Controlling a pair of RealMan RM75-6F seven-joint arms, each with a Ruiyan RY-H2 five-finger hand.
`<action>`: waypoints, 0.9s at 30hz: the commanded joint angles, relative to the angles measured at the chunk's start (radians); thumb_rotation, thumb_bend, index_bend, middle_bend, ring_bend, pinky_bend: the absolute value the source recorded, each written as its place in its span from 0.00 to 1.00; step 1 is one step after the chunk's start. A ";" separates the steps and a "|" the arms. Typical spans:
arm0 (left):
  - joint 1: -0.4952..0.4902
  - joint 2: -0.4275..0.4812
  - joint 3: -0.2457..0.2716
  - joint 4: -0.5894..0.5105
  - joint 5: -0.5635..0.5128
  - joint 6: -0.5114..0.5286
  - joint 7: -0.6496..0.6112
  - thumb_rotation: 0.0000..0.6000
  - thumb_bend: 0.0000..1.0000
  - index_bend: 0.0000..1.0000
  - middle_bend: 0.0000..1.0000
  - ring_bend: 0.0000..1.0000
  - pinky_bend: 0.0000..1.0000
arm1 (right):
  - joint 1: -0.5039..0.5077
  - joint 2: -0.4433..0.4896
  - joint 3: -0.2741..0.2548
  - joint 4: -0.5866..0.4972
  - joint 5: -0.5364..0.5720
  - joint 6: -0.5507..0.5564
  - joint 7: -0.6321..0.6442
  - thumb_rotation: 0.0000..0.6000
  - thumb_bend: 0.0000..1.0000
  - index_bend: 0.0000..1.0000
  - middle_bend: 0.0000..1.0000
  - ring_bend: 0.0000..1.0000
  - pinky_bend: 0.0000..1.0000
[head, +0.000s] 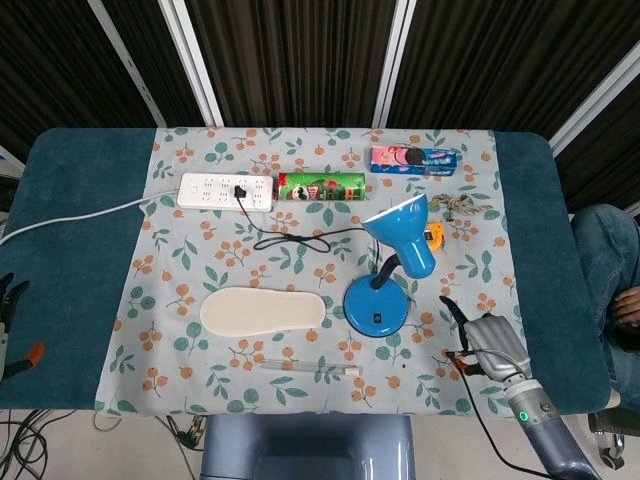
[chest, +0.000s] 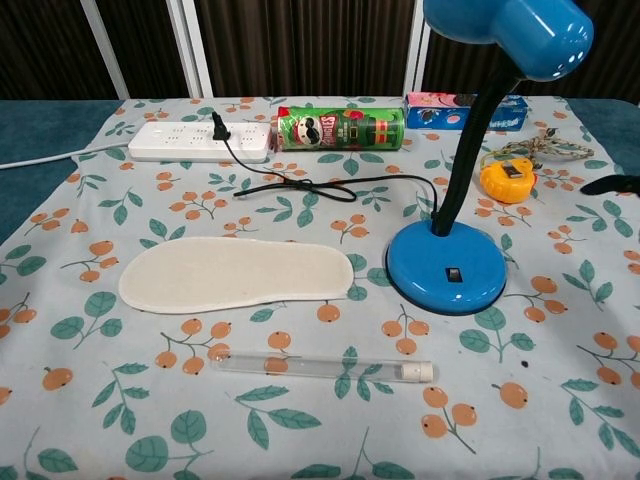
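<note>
Head view, catching only fingertips of the left hand (head: 8, 298) off the table's (head: 70, 250) left edge, grip unreadable; placing the blue lamp (head: 376, 305) right of centre; showing the right hand (head: 485, 340) empty, one finger outstretched, near the front-right corner. Likely needing a slow approach, keeping to open cloth rightward.

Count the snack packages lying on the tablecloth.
2. A green chip can lies on its side beside the power strip; a blue and pink cookie pack lies at the far edge behind the blue lamp.
</note>
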 joint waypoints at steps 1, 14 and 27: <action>0.000 0.000 0.000 0.000 0.000 -0.001 -0.001 1.00 0.25 0.10 0.00 0.00 0.14 | 0.030 -0.040 -0.004 -0.007 0.037 -0.047 -0.037 1.00 0.32 0.04 0.67 0.73 0.54; -0.002 0.001 0.000 0.000 -0.003 -0.006 -0.001 1.00 0.25 0.10 0.00 0.00 0.14 | 0.095 -0.152 -0.012 0.001 0.168 -0.090 -0.174 1.00 0.35 0.04 0.68 0.74 0.68; -0.002 0.002 -0.002 -0.001 -0.009 -0.006 -0.005 1.00 0.25 0.10 0.00 0.00 0.14 | 0.144 -0.192 -0.014 0.022 0.241 -0.122 -0.180 1.00 0.36 0.04 0.68 0.74 0.78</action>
